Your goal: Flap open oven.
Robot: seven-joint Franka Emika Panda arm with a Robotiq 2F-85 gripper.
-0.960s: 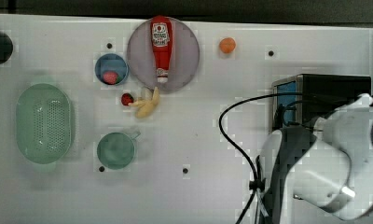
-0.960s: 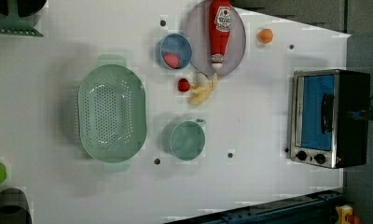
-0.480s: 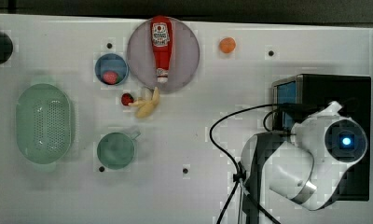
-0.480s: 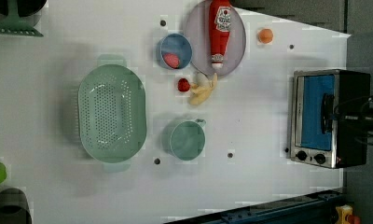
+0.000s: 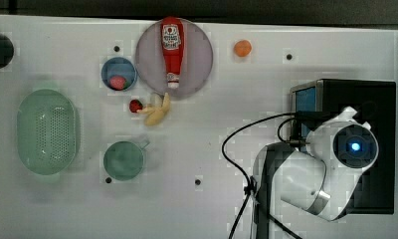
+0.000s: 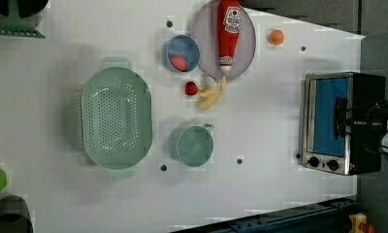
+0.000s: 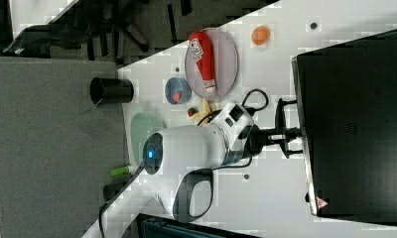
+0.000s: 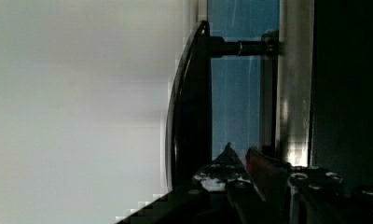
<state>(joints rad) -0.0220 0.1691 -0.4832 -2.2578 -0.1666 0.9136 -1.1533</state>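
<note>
1. Gripping nothing that we can confirm, our claw (image 7: 281,133) points nearly straight down at the oven (image 7: 355,124) from the right view's centre; its narrow fingers sit at the door handle (image 7: 282,128), and whether they pinch it we cannot tell.
2. From the top view, the arm (image 5: 331,164) overhangs the oven (image 5: 366,94) at right centre, hiding the handle.
3. On the left view's right edge, the blue door (image 6: 330,116) stands shut.
4. At the wrist view's centre, the handle (image 8: 189,107) runs beside the glass, placed for pulling, we judge.
</note>
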